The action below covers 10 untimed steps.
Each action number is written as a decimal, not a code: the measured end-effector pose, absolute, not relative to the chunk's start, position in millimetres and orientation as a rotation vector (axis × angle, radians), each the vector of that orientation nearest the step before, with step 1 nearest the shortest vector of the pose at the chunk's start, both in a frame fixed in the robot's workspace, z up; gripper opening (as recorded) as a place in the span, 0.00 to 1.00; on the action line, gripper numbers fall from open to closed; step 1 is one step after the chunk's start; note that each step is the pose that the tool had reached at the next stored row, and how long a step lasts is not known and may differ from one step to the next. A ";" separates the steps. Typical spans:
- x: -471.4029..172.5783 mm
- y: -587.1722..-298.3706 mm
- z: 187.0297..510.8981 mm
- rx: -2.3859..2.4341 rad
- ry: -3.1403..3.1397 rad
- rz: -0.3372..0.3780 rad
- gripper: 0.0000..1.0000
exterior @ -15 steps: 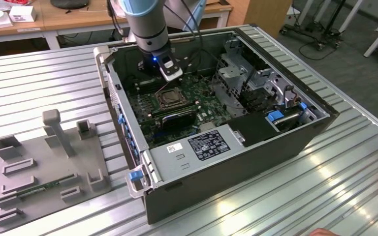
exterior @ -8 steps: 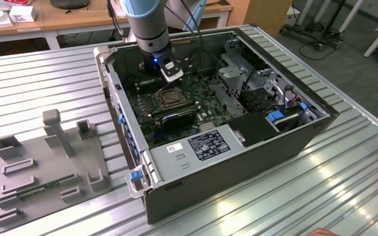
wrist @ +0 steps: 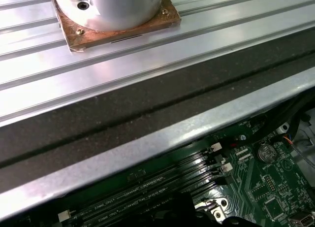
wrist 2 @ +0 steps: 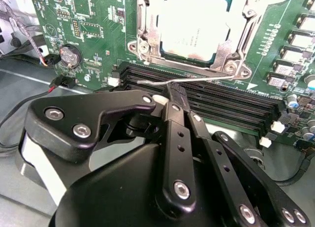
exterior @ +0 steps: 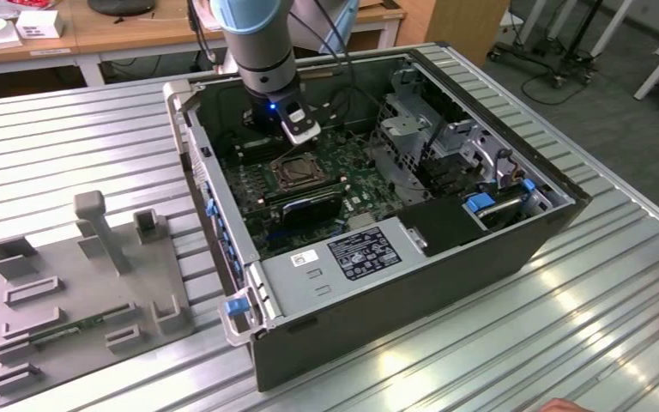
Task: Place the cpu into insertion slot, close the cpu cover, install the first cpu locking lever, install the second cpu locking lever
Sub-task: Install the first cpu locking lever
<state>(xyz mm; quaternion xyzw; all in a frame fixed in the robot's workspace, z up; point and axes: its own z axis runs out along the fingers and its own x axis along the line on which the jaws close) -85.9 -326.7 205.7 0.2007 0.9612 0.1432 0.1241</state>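
- Looks like we're at the lever stage. The cpu (wrist 2: pixel 194 25) is sitting in the insertion slot (exterior: pixel 295 172), and the cpu cover (wrist 2: pixel 222 50) seems to lie flat around it, so I'd call the first two steps done.
- The gripper (wrist 2: pixel 174 91) is down inside the computer case (exterior: pixel 421 292). Its tip is right at the thin wire locking lever (wrist 2: pixel 206 79), which runs along the socket edge just beside the memory slots (wrist 2: pixel 236 101).
- The jaws are pressed narrow, basically together. In the second wrist view I can't tell whether the wire is actually pinched between them or just touched by the tip.
- I also can't say whether this is the first or the second lever.
- My take on what this step calls for: a thin, springy wire like that needs a steady push down and sideways to catch under its hook. It also has to stay clear of the green motherboard (wrist 2: pixel 93 30) and the slots next door.
- Writing: there's faint print on the cpu lid and white lettering all over the board. There's also a dark label (exterior: pixel 364 251) with a small white sticker beside it on the case's metal bracket. I can't make out any of it well enough to quote.
- The case sits on a ribbed metal surface (exterior: pixel 66 146), with a grey parts holder (exterior: pixel 78 292) well apart from it, toward the exterior view's left.
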 end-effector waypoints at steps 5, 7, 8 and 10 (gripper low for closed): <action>-85.8 -326.6 205.5 0.585 2.802 0.418 0.10; -85.8 -326.6 205.4 0.585 2.802 0.418 0.10; -85.8 -326.6 205.1 0.585 2.802 0.418 0.10; -85.8 -326.6 204.1 0.585 2.802 0.418 0.10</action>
